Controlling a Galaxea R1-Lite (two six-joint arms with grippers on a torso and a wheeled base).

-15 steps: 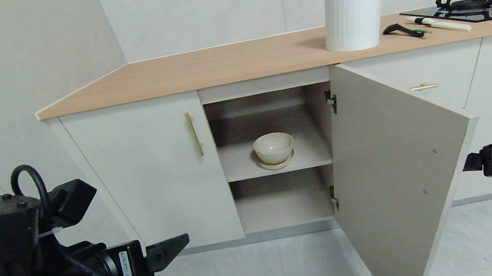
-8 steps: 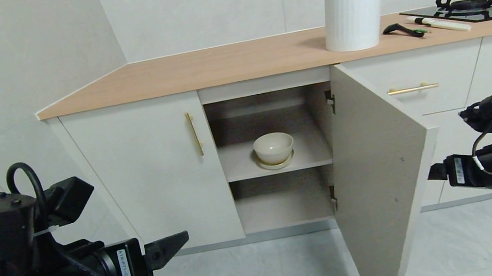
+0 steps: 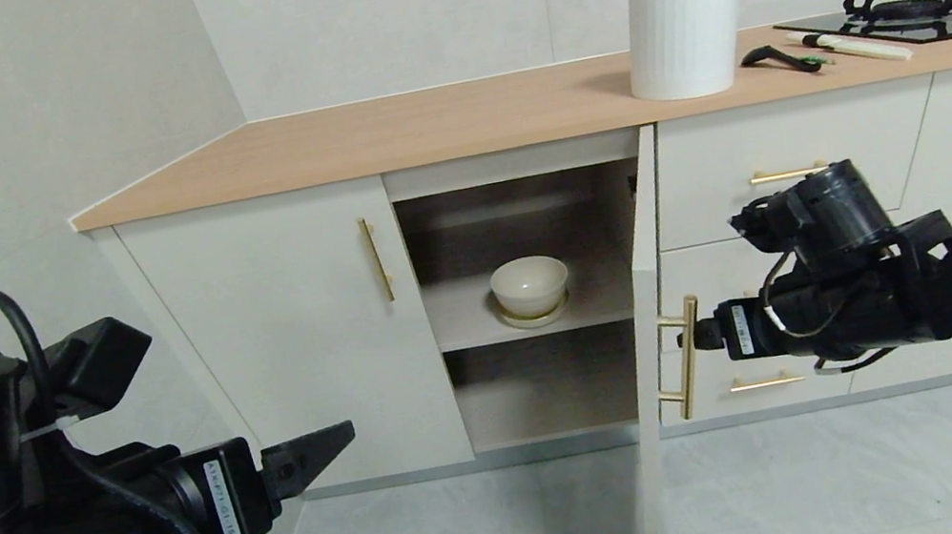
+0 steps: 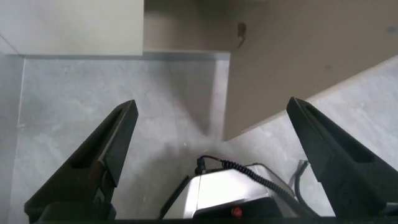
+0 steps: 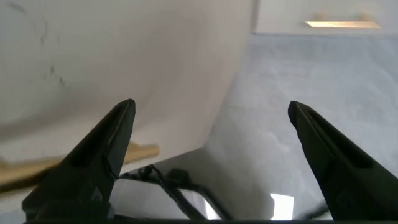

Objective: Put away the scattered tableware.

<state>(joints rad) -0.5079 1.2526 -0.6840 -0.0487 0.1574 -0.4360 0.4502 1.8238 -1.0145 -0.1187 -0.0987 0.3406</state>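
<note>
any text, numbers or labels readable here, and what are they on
Left sticker, on the wrist behind the left gripper: a line of small print, too small to read reliably.
Right sticker, behind the right gripper: too small to read.
No print visible on the bowl or the white canister.

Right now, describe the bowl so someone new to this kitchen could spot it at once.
Under the wooden countertop, look into the cabinet with the open door. On its upper shelf sits a cream bowl on a saucer, low and round, unlike the tall ribbed white canister standing on top.
</note>
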